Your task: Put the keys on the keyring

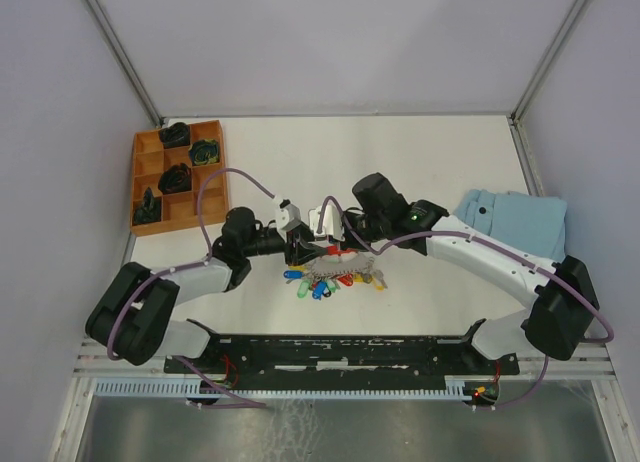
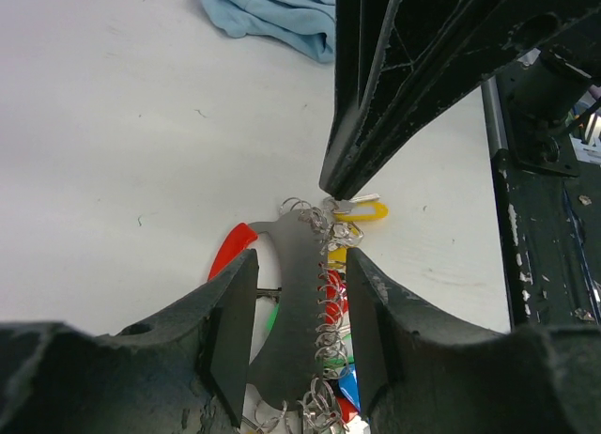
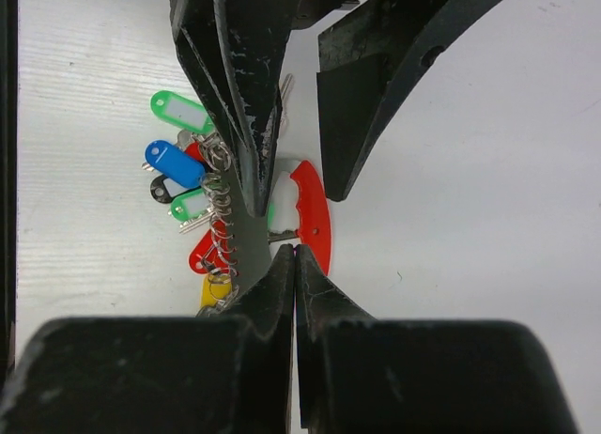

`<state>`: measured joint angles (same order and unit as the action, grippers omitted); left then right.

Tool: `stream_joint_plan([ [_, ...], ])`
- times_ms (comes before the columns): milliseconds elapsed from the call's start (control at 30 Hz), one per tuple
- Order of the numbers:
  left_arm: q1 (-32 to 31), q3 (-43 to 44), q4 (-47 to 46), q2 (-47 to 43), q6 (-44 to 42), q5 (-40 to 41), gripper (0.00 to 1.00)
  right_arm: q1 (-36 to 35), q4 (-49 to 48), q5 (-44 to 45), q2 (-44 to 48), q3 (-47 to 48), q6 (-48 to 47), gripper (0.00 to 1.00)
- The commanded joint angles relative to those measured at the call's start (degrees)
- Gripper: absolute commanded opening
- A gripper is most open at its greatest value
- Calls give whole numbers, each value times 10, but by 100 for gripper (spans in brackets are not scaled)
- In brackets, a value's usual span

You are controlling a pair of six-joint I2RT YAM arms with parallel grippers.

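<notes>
The keys (image 1: 322, 282), tagged blue, green, yellow and red, lay fanned on the bench (image 1: 430, 162) near the middle of its near edge. The keyring (image 2: 293, 302) lay among them, its flat grey body's long axis running from left to right. The left jaws stood spread, in the air well above that body. The right jaws were pressed together in the air close to the left jaws; a pinch could not be confirmed. The left arm was judged better placed to close.

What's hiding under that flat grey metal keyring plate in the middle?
From under the grey metal keyring plate a green plastic key tag and a silver key shaft peek out; the rest beneath is covered.
</notes>
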<state>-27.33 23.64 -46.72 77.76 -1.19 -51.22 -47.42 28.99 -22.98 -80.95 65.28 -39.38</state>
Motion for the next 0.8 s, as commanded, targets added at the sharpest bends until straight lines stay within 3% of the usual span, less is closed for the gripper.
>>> stream_joint_plan([
  [0,3,29,8,14,-40,-28,50,-3,0,29,-1,23,32,1],
  [100,-2,35,7,31,-26,-19,50,-3,-4,106,-8,9,127,6],
  [200,-10,39,8,44,-10,-2,49,1,0,179,-2,-20,230,24],
  [267,-16,44,7,56,-1,5,49,9,13,191,5,-38,281,29],
  [367,-26,54,17,68,7,8,49,50,31,158,9,-63,344,30],
  [500,-50,72,45,84,8,24,49,121,-14,61,3,-115,436,32],
  [767,-58,96,76,117,9,29,48,170,-110,-6,-8,-209,509,32],
])
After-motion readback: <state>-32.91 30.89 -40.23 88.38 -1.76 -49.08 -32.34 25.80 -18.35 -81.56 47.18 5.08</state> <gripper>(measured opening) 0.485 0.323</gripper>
